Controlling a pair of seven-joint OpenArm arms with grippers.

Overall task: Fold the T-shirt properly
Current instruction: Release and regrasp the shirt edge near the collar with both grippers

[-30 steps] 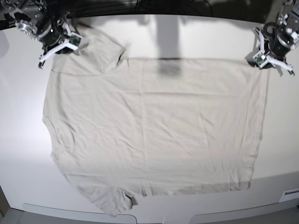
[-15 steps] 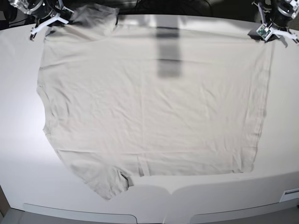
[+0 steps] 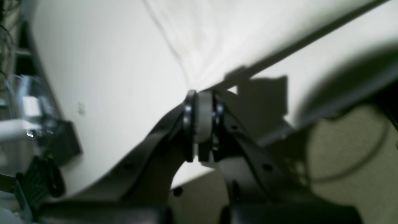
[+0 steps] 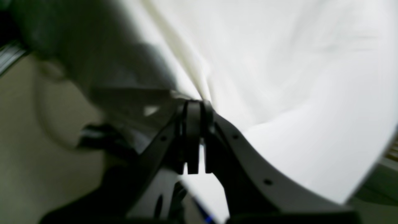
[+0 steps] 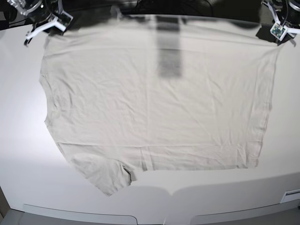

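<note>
On the table (image 5: 21, 140), across its middle and up to the far edge: the shirt (image 5: 154, 103), with sleeve at the lower left and full outline visible only in the base view. In the wrist views, close detail absent from the base view: jaws of the left gripper (image 3: 200, 93) pressed together on one shirt corner; jaws of the right gripper (image 4: 199, 104) likewise, pinching a gathered fold at another.

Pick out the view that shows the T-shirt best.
The base view: the T-shirt lies almost wholly in sight there, down to its bottom edge. The left wrist view gives only a corner at the tool, the right wrist view a blurred, bunched part.
</note>
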